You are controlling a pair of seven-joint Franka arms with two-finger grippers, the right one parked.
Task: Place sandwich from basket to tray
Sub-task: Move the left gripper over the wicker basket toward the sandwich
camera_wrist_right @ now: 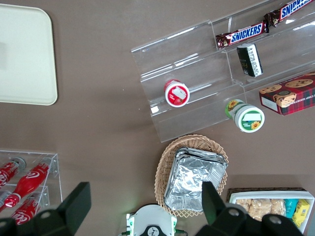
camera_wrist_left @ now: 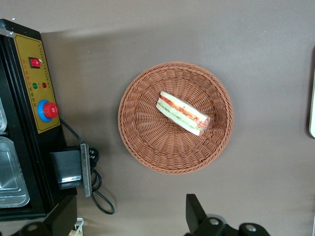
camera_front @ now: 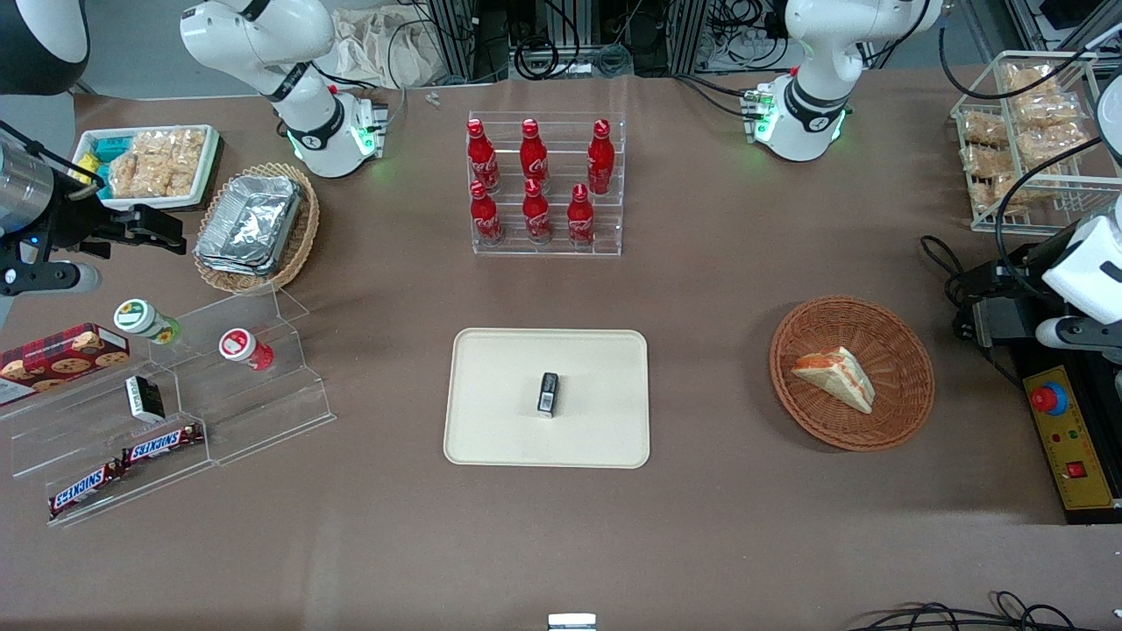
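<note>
The small triangular sandwich (camera_front: 837,374) of pale cream bread with orange-red filling lies inside the round, shallow, reddish-brown woven wicker basket (camera_front: 903,346), toward the working arm's end of the table. In the left wrist view the sandwich (camera_wrist_left: 182,112) rests near the middle of the basket (camera_wrist_left: 142,128), slightly off centre, with its layered cut face turned upward.

The left arm's gripper (camera_wrist_left: 123,219) is raised above the brown table surface (camera_front: 719,289), clear of the basket and touching nothing. Its two dark fingers (camera_wrist_left: 196,216) are spread wide apart, with bare table showing between them. The sandwich lies apart from the fingers, outside the gap between them, and the basket rim lies between sandwich and gripper.

The large flat cream-beige rectangular tray (camera_front: 500,429) with rounded corners sits near the table centre, well apart from the basket. A small dark rectangular packet (camera_front: 548,393) lies on the tray near its middle.

A black and yellow control box (camera_front: 1071,438) with a red button stands beside the basket, at the table edge on the working arm's end.
</note>
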